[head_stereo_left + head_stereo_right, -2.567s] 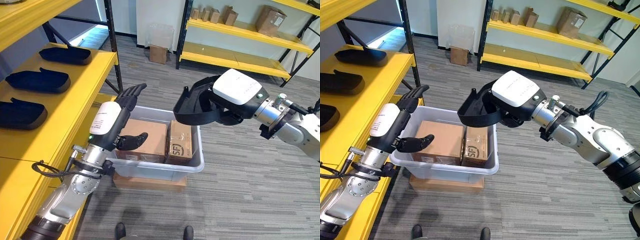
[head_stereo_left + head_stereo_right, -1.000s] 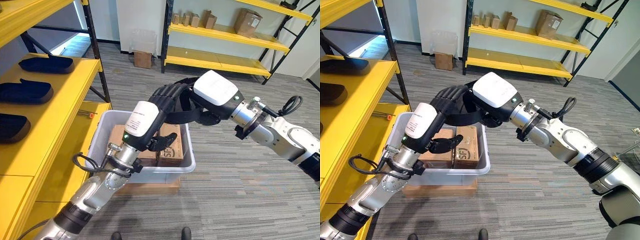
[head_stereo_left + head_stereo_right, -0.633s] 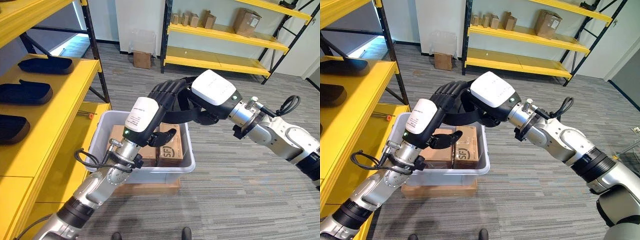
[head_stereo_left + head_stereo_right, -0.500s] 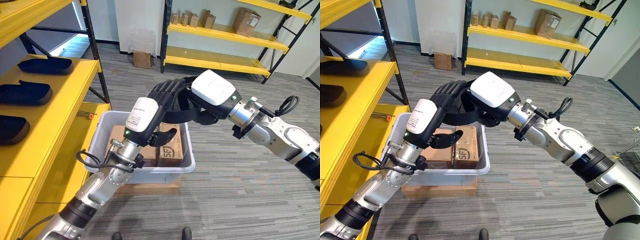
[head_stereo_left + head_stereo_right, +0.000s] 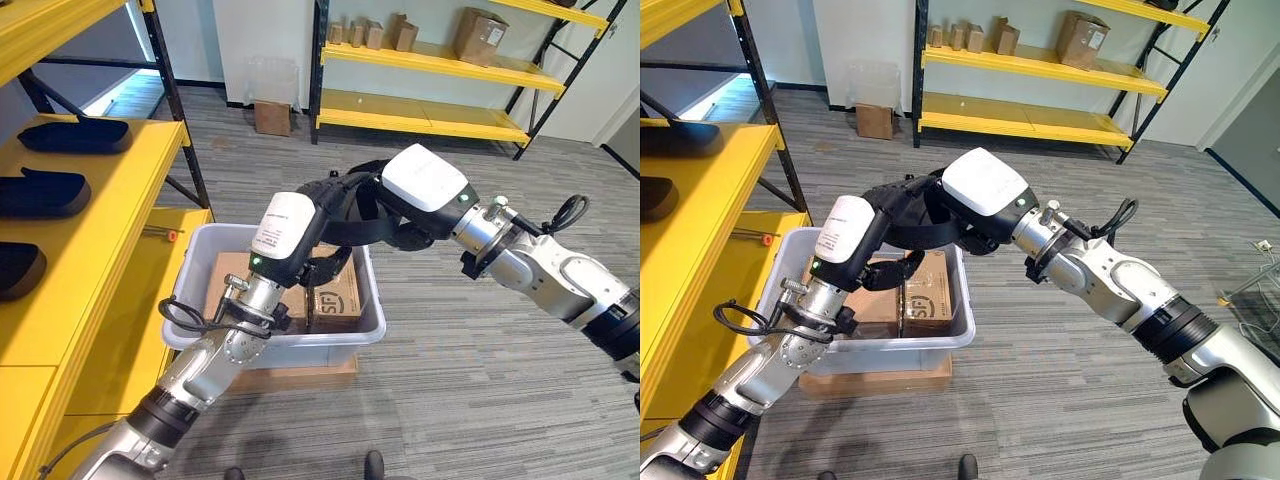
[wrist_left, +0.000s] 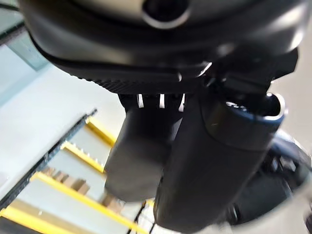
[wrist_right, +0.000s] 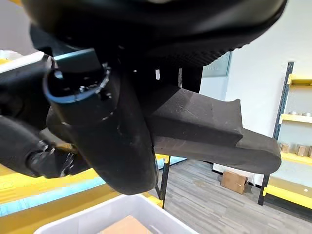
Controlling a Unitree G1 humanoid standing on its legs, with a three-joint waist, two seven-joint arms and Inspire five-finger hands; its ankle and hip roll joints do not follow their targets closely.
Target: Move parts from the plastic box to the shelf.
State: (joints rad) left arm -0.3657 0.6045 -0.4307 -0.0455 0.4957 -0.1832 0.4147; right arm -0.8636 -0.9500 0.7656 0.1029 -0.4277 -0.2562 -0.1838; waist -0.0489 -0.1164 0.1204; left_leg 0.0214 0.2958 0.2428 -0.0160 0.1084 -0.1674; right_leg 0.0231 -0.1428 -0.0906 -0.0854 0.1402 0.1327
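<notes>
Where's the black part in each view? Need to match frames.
Left eye: black part at centre, above the plastic box, held in the right hand.
Right eye: left of centre, above the box.
Right wrist: dark wedge across the middle, box rim below.
Left wrist: dark flat shape just left of centre, close up.
Shared landmark: the plastic box.
</notes>
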